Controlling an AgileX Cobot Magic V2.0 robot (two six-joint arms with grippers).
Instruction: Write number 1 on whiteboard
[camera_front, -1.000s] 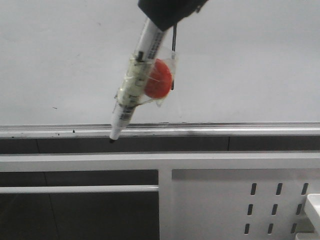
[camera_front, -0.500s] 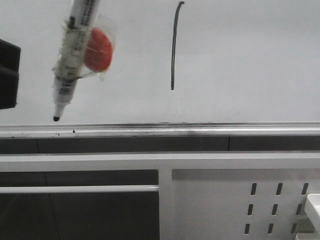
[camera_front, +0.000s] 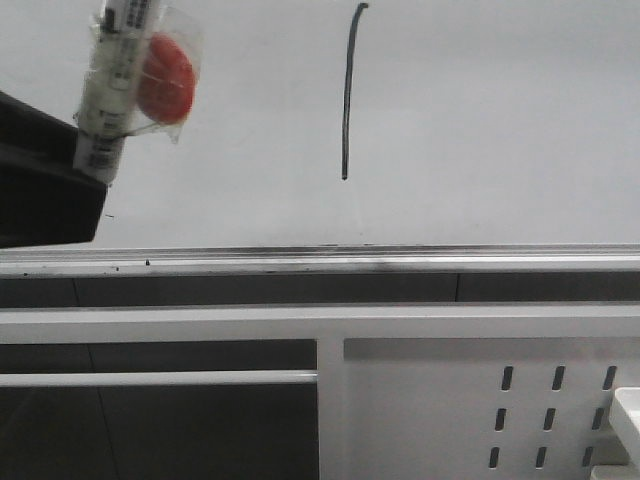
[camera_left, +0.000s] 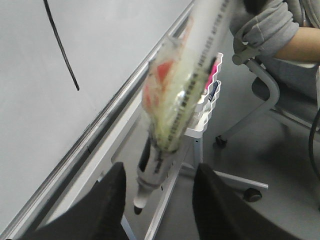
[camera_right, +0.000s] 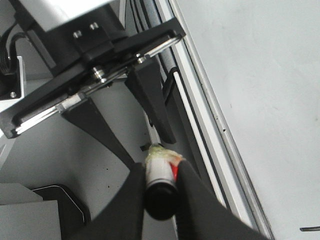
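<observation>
The number 1 (camera_front: 347, 90) is a thin black stroke with a small hook at its top, on the whiteboard (camera_front: 500, 120); it also shows in the left wrist view (camera_left: 60, 45). My right gripper (camera_right: 160, 169) is shut on the rear end of a white marker (camera_front: 112, 90) that has a red piece (camera_front: 165, 78) taped to it. The marker hangs tip down, left of the stroke. My left gripper (camera_left: 159, 172) is open, with the marker tip (camera_left: 138, 205) between its fingers and not touching them. In the front view the left gripper (camera_front: 45, 180) hides the tip.
A silver tray rail (camera_front: 400, 262) runs along the board's lower edge. Below it stands a white perforated metal frame (camera_front: 480, 400). A white rack (camera_left: 207, 107), a chair (camera_left: 262, 95) and a person's grey-sleeved arm (camera_left: 270, 30) are beside the board.
The marker has moved left and up, away from the middle of the board, uncovering the whole stroke. The left gripper has come in from the left, around the marker's tip.
</observation>
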